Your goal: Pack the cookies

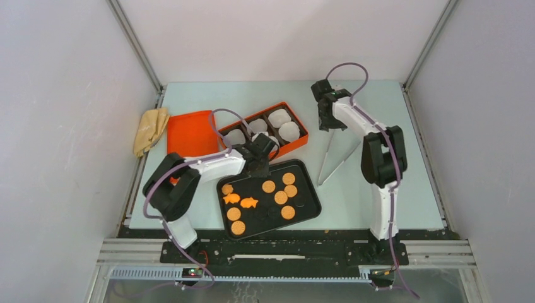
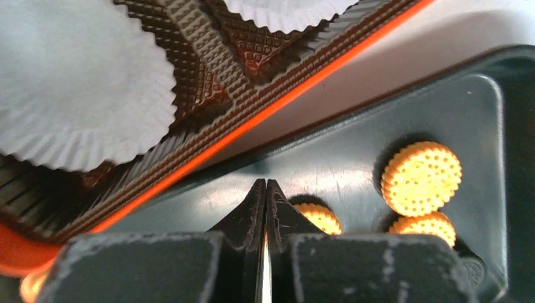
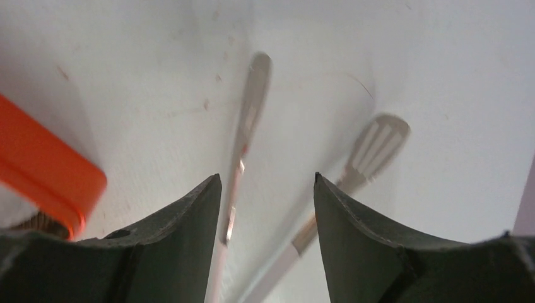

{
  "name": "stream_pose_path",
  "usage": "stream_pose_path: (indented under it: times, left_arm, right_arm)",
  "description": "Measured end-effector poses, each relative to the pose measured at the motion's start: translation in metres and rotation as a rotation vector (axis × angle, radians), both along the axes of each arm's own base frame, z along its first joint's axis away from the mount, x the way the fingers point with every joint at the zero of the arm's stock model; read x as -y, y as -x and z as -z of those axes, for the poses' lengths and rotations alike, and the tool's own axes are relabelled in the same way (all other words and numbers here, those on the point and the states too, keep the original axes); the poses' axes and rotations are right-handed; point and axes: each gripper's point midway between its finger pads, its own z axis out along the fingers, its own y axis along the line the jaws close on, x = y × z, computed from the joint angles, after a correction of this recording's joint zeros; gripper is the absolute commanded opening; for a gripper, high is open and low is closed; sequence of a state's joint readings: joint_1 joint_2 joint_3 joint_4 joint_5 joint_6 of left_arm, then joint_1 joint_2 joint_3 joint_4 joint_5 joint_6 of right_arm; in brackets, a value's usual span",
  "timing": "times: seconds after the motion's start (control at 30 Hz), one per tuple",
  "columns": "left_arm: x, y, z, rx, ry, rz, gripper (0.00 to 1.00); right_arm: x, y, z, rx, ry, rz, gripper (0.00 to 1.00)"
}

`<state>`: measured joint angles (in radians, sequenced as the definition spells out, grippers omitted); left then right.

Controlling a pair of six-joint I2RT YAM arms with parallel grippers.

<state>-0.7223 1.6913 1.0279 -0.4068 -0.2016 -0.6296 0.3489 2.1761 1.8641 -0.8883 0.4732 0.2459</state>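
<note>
The cookies [image 1: 269, 187] are scattered on the black tray [image 1: 312, 208] — none packed. The left gripper [image 2: 265, 189] is closed tight, empty, at its far rim; the right gripper [image 3: 268, 180] is spread above the tongs [image 3: 249, 101] — likely to be grasped next.

You are viewing an orange box [image 3: 44, 173] holding white liners [image 1: 289, 130], its lid [image 1: 189, 132] lying left beside a tan cloth [image 1: 150, 129], metal tongs [image 1: 326, 158] lying right, and a black tray [image 2: 328, 164] sitting near.

We note pale tabletop [image 1: 404, 189], white back wall panel [image 1: 277, 38], matching L panel [image 1: 57, 126] & R panel [image 1: 492, 126], alu corner posts [image 1: 135, 47] btwn panels, alu rail [image 1: 126, 251] along near edge, even diffuse light.
</note>
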Motion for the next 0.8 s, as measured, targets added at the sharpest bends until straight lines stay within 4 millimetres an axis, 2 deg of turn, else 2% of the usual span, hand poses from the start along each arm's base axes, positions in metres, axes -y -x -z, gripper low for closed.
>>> stream_pose_path:
  times: [0.13, 0.2, 0.3, 0.4, 0.57, 0.63, 0.8]
  left_arm:
    - [0.006, -0.006, 0.018, -0.032, -0.024, 0.001, 0.04]
    - [0.016, -0.015, 0.015, -0.021, -0.004, 0.006, 0.04]
    - [0.027, -0.023, 0.016, -0.02, 0.004, 0.014, 0.04]
    - [0.036, -0.031, 0.016, -0.017, 0.013, 0.018, 0.04]
    - [0.036, -0.048, 0.014, -0.005, 0.022, -0.008, 0.04]
    - [0.03, -0.055, 0.013, -0.001, 0.026, -0.028, 0.04]
    - [0.007, -0.075, 0.011, 0.007, 0.028, -0.091, 0.03]
  right_arm:
    - [0.007, 0.035, -0.037, 0.071, -0.066, 0.058, 0.65]
    - [0.01, 0.054, -0.057, 0.116, -0.112, 0.081, 0.66]
    - [0.01, 0.082, -0.07, 0.156, -0.194, 0.104, 0.66]
    - [0.008, 0.109, -0.061, 0.131, -0.252, 0.121, 0.66]
    - [0.004, 0.142, -0.018, 0.009, -0.273, 0.151, 0.67]
    - [0.004, 0.15, -0.01, -0.02, -0.281, 0.163, 0.68]
    - [-0.001, 0.152, -0.007, -0.027, -0.319, 0.187, 0.68]
